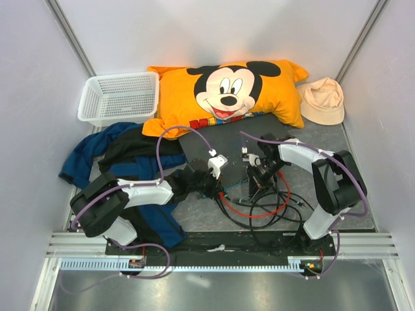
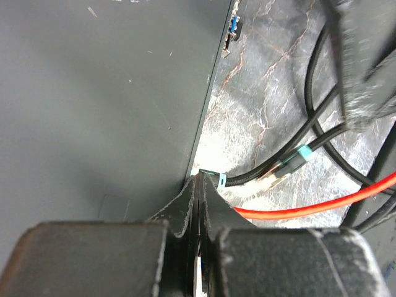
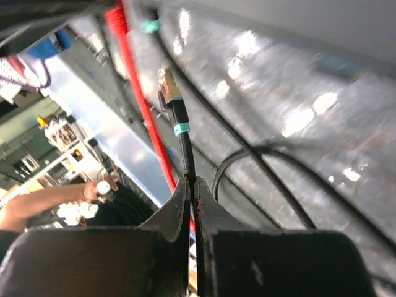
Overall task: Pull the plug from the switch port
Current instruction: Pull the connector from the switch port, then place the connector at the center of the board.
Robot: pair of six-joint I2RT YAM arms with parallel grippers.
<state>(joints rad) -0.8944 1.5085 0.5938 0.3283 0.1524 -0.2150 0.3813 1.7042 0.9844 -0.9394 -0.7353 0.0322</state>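
The switch [image 1: 224,139] is a flat dark grey box lying in front of the pillow; in the left wrist view it fills the left side [image 2: 93,111]. My left gripper [image 2: 199,177] is shut, its tips resting at the switch's near edge beside a black cable end with a pale blue band [image 2: 221,180]. My right gripper [image 3: 192,180] is shut on a black cable just behind a gold-tipped plug [image 3: 168,86] with a teal band. That plug [image 2: 286,166] hangs free above the table, clear of the switch. From above, both grippers [image 1: 213,183] [image 1: 257,176] sit at the switch's front edge.
An orange Mickey Mouse pillow [image 1: 227,91] lies behind the switch, with a white basket [image 1: 120,97] to its left and a beige hat [image 1: 322,100] to its right. Dark clothes [image 1: 123,159] are piled at the left. A red cable [image 1: 266,210] and black cables loop between the arms.
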